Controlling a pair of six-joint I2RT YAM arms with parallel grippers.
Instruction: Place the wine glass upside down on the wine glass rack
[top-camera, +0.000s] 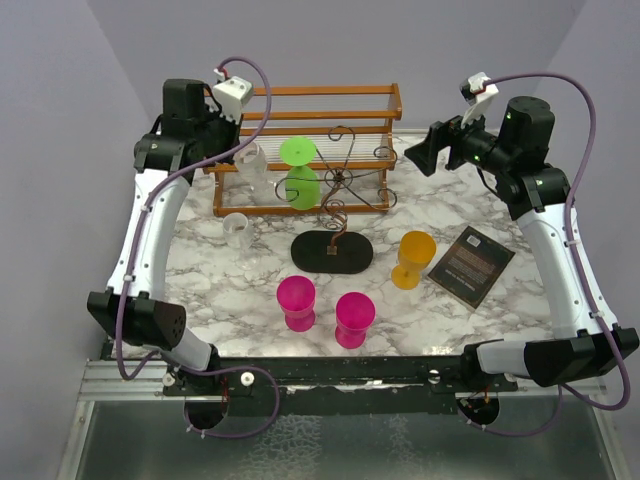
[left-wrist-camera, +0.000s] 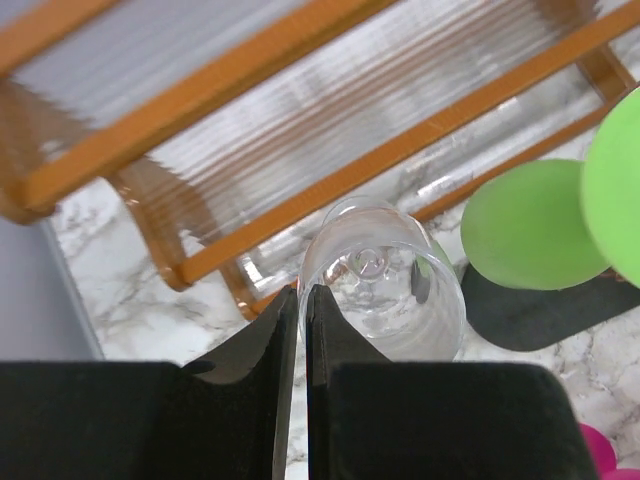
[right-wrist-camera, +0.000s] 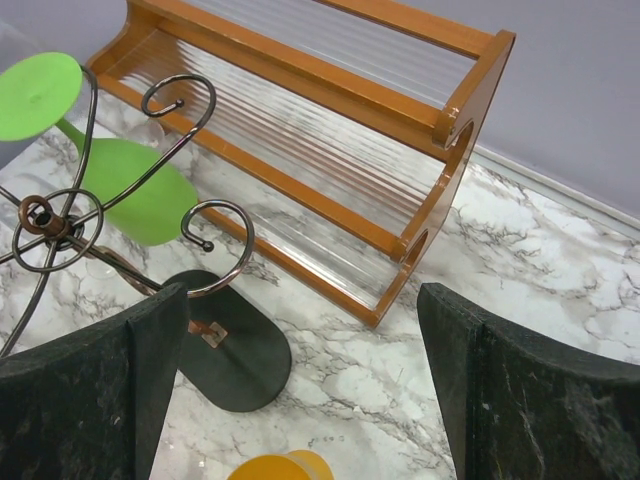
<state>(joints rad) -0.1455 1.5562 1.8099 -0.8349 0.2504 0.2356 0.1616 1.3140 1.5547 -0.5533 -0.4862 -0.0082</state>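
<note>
Now | left hand (left-wrist-camera: 300, 293) pinched on wine glass (left-wrist-camera: 392, 292) rim | right hand (right-wrist-camera: 302, 298) spread, far from it

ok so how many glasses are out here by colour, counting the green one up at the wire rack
pink glasses: 2
clear glasses: 2
green glass: 1
orange glass: 1
total: 6
</note>
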